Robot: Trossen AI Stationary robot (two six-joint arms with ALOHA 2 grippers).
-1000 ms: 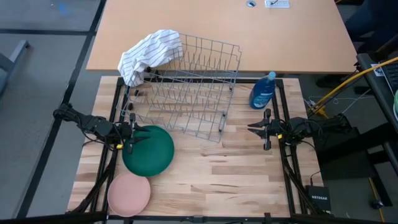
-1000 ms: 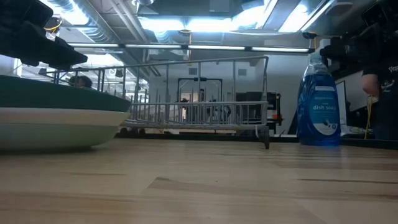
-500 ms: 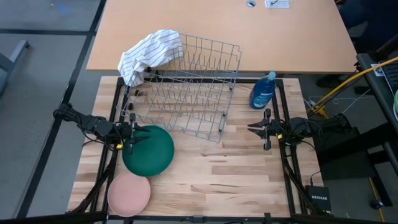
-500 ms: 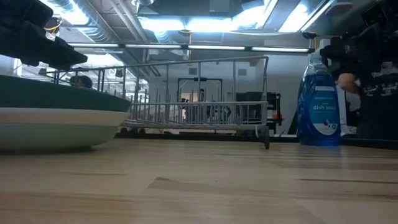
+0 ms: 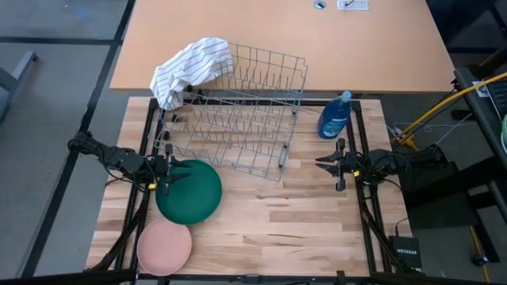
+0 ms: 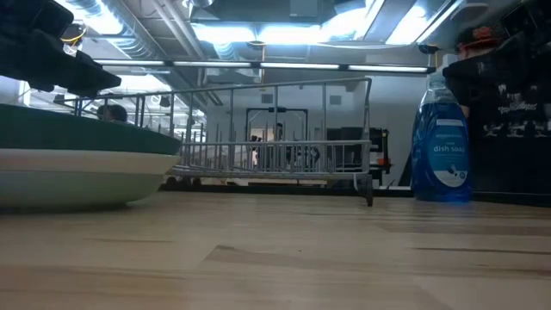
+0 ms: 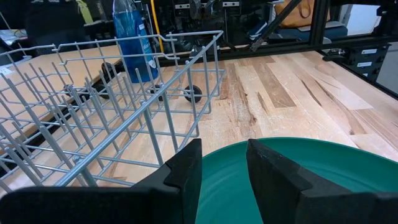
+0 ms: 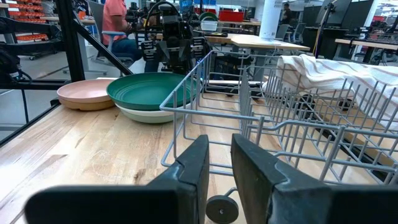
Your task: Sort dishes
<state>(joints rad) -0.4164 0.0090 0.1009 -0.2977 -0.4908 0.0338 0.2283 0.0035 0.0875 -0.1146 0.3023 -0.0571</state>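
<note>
Large dark green plate [image 5: 188,191] is seen on the wooden tabletop [image 5: 301,214], toward the left side, stacked on a white plate [image 6: 77,176] whose rim shows beneath it in the low view and the right wrist view. Pink plate [image 5: 164,246] lies just beside the stack, nearer the front left corner. No other dishes can be made out.

Left gripper [image 5: 169,176] is held above the green plate's rim on the side next to the rack; jaws are set narrow, with a small gap between the fingers [image 7: 183,177] and nothing held. The fingers do not touch the plate.

Right gripper [image 5: 333,164] is positioned at the right side of the tabletop, apart from the dishes, pointing toward the rack; jaws narrow, a slim gap, nothing held.

Wire dish rack [image 5: 234,111] stands empty of plates at the back of the tabletop, between the two arms. Striped white cloth [image 5: 190,67] is draped over its back left corner. Blue bottle [image 5: 335,115] stands upright just right of the rack, behind the right gripper.
</note>
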